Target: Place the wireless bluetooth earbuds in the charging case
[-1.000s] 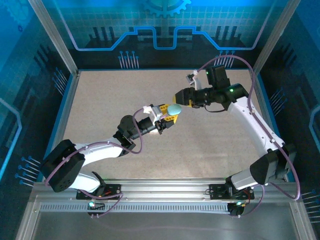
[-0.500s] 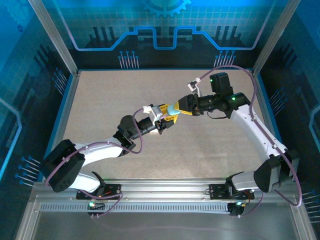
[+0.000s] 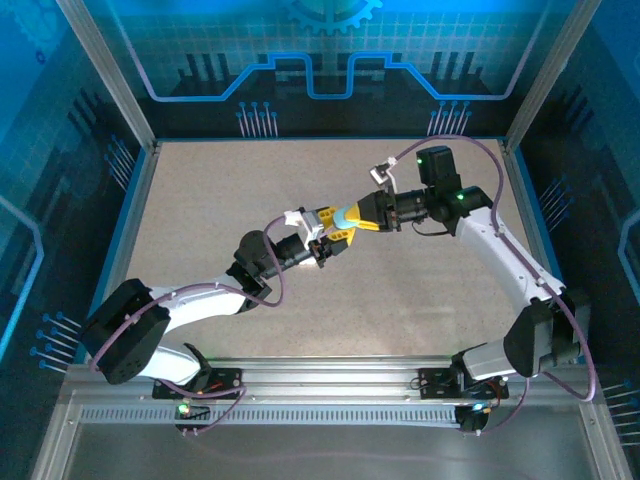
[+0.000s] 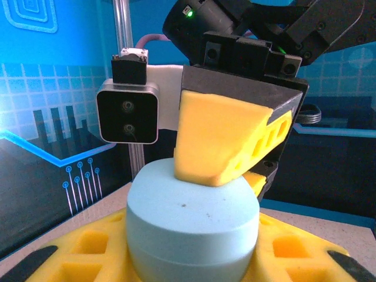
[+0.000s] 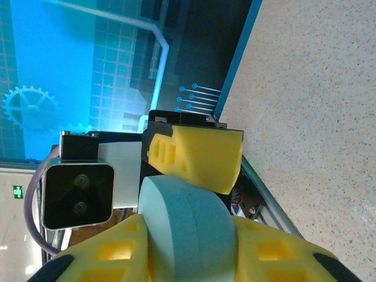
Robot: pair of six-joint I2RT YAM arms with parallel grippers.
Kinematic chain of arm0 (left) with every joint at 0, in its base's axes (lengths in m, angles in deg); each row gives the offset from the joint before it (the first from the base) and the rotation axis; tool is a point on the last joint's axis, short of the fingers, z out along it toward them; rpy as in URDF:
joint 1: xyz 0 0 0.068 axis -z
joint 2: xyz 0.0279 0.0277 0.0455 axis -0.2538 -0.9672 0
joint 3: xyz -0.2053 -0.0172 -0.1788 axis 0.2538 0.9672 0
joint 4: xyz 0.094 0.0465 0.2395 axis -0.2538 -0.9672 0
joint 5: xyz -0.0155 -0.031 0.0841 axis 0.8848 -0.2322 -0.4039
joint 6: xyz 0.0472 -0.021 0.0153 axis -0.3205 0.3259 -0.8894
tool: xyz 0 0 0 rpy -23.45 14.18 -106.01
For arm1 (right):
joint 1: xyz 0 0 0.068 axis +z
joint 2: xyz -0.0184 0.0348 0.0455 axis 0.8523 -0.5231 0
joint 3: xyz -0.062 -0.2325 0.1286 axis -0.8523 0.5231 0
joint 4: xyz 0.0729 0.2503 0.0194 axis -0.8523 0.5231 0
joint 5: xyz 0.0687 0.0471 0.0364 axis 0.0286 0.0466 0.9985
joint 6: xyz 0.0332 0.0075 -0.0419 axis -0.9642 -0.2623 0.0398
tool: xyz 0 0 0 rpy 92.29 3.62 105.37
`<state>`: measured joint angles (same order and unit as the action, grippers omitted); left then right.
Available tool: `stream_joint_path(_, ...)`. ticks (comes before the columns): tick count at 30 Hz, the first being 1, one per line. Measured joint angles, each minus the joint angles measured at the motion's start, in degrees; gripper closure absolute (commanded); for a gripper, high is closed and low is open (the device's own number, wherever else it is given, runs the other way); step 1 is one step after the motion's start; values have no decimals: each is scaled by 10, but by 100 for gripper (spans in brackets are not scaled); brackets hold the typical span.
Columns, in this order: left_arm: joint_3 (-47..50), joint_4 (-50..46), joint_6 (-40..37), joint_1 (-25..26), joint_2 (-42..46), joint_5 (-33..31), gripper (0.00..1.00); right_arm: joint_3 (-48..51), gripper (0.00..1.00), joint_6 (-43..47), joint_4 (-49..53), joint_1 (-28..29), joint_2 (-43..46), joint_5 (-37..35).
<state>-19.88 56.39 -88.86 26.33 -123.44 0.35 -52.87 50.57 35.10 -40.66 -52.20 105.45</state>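
Left gripper [image 3: 332, 228] is holding the case [image 4: 192, 229] in the air above the table [image 3: 230, 190], clamped on its lower half. Its yellow fingers [image 4: 88, 247] are looking like moulded plastic, with square pockets and dark parts at the outer ends.

The case is sitting between both grippers. It is a pale teal pebble, round and matte, with a flat top carrying one small speck. A fine seam is running around its side, and I judge that the lid is parting there.

Right gripper [image 3: 360, 221] is meeting it from the far side and is clamped on the upper part. One wedge-shaped yellow finger [image 4: 217, 141] is pressing flat on the top, and the other is showing behind and lower.

The step in hand, I think, is passing the case from the left gripper to the right, and the lid is looking closed now. The next move is calling for a firm hold on the right while the left gripper is opening and letting go. The smooth shell is likely slipping easily under hard fingers. The buds are going in only after that.

Below, the table is beige and speckled, and behind it a blue printed panel [image 3: 320, 60] is standing.
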Motion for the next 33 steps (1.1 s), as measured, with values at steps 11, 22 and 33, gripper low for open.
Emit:
stream_joint_path(11, 0, -25, -12, 0, 0, -11, 35, 47, 88, -50, -66, -26, 14, -28)
stream_joint_path(22, 35, -65, -18, 0, 68, -61, 28, 115, 87, -91, -132, -63, 3, -149)
stream_joint_path(33, 21, -207, -22, 0, 161, -166, 17, 158, 86, -109, -191, 17, -176, -242)
